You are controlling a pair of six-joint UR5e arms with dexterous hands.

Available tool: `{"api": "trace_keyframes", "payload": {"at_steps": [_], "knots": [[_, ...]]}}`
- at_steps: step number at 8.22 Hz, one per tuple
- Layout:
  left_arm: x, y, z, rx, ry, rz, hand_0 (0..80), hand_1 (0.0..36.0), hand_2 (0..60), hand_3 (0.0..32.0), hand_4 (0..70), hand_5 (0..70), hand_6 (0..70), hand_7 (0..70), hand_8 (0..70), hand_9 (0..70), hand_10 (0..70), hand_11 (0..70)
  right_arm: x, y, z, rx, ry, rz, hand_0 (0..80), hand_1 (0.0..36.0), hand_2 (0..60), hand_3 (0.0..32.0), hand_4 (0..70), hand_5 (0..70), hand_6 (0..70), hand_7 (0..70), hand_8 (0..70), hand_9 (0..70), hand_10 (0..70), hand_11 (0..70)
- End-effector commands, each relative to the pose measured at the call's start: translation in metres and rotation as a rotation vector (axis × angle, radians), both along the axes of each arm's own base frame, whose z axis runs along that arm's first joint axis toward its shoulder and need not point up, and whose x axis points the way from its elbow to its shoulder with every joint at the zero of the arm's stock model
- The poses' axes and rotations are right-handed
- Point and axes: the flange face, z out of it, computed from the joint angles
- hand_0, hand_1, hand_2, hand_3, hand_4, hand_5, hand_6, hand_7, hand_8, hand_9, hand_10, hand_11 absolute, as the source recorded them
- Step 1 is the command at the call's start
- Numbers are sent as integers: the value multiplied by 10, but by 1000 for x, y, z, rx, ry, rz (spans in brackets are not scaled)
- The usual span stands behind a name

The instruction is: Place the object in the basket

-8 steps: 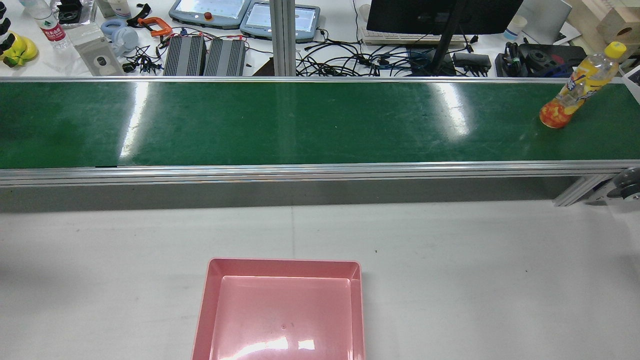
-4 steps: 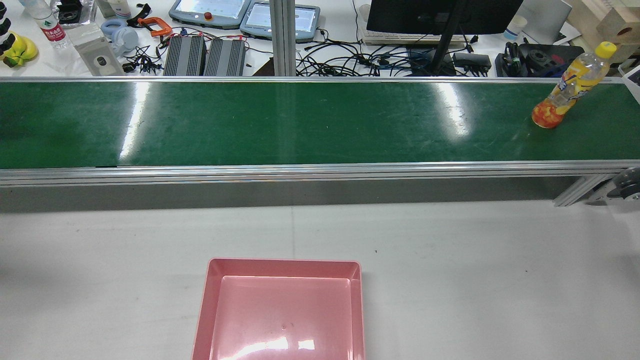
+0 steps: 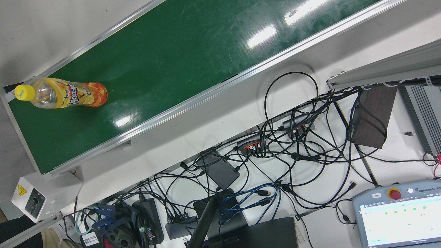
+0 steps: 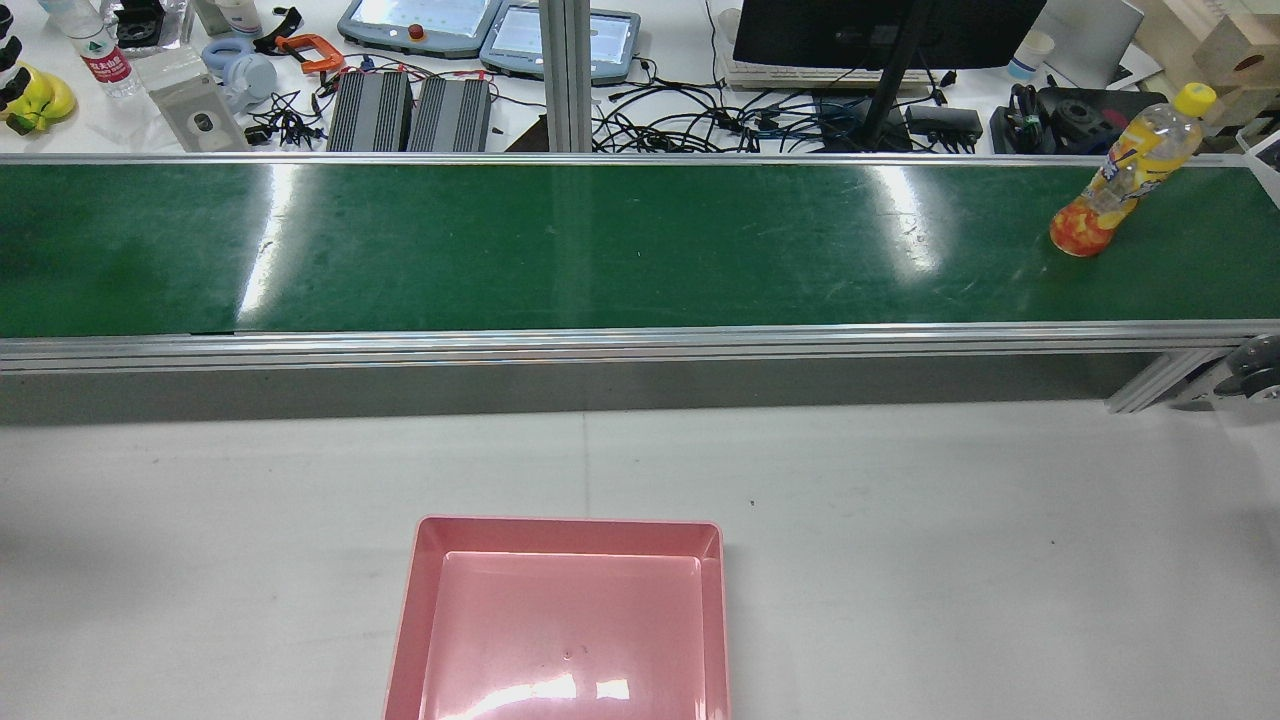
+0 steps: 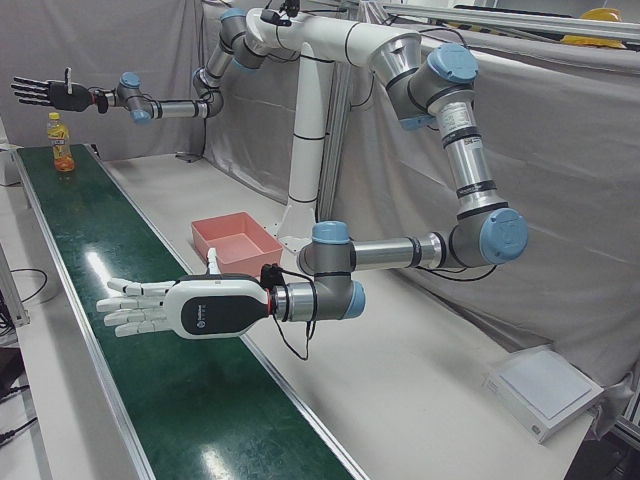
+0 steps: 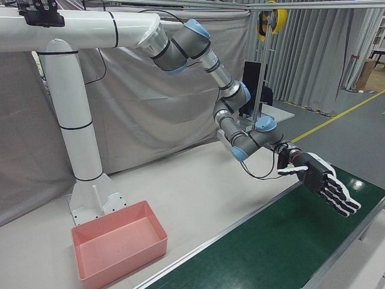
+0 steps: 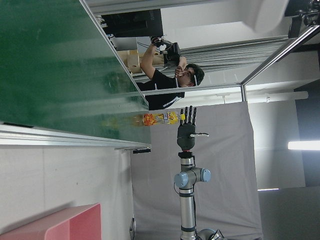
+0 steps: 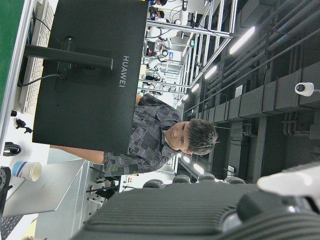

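A yellow-capped juice bottle [image 4: 1115, 185] with an orange and yellow label stands upright at the right end of the green conveyor belt [image 4: 600, 250]. It also shows in the front view [image 3: 62, 93] and the left-front view [image 5: 61, 143]. The pink basket [image 4: 570, 522] sits empty on the white table in front of the belt. My right hand [image 5: 50, 93] is open with fingers spread, held in the air above the bottle and apart from it; the left-front view shows it too. My left hand [image 5: 160, 307] is open and flat over the other end of the belt.
Behind the belt is a cluttered desk with a monitor [image 4: 880, 30], teach pendants [image 4: 420, 22] and cables. A person [image 8: 165, 140] stands beyond the monitor. The white column [image 5: 310, 130] carrying both arms stands behind the basket.
The bottle has moved a little to the left along the belt in the rear view. The basket has not moved.
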Motion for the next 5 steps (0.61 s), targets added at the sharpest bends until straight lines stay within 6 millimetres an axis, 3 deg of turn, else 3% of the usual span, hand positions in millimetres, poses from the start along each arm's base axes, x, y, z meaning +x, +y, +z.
{"api": "trace_keyframes", "payload": {"at_steps": [1, 5], "knots": [[0, 0, 0, 0, 0, 0, 704, 130, 0, 0, 10, 184, 0, 5, 0, 0, 0, 0, 0, 0, 1, -1, 0, 0, 0, 0, 0, 0, 0, 0, 0, 0, 0, 0, 0, 0], [0, 0, 0, 0, -1, 0, 702, 130, 0, 0, 11, 192, 0, 8, 0, 0, 0, 0, 0, 0, 1, -1, 0, 0, 0, 0, 0, 0, 0, 0, 0, 0, 0, 0, 0, 0]]}}
